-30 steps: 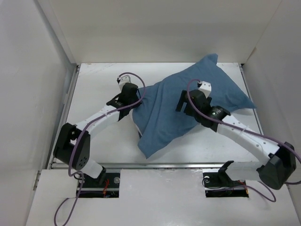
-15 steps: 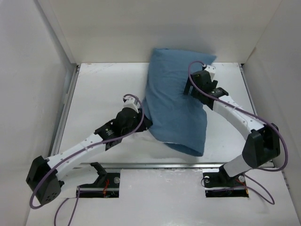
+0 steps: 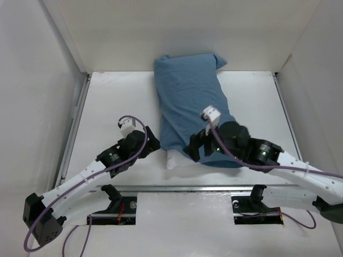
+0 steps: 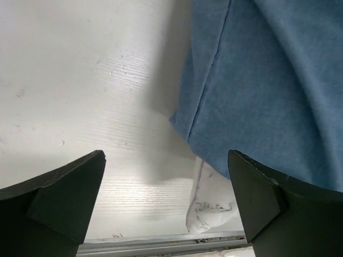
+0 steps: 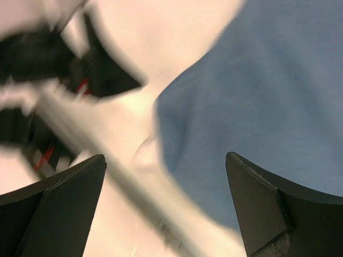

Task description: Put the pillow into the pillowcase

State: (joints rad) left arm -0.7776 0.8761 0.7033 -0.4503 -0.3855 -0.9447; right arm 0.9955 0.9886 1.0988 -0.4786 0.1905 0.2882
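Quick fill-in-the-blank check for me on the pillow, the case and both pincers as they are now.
1. The pillowcase is ____ in colour.
2. In the overhead view the pillow pokes out at the case's ____ end (upper or lower).
3. The left pincer and right pincer are both ____ (open or shut).
Missing words: blue; lower; open.

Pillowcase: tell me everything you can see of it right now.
The pillowcase is thin slate-blue cloth, lightly wrinkled, with a stitched seam showing in the left wrist view. It looks stuffed and plump, lying lengthwise on the table, far end up against the back wall. At its near-left end a white corner of the pillow sticks out. The left gripper is open beside that corner, not touching. The right gripper is open over the near end; contact cannot be told.
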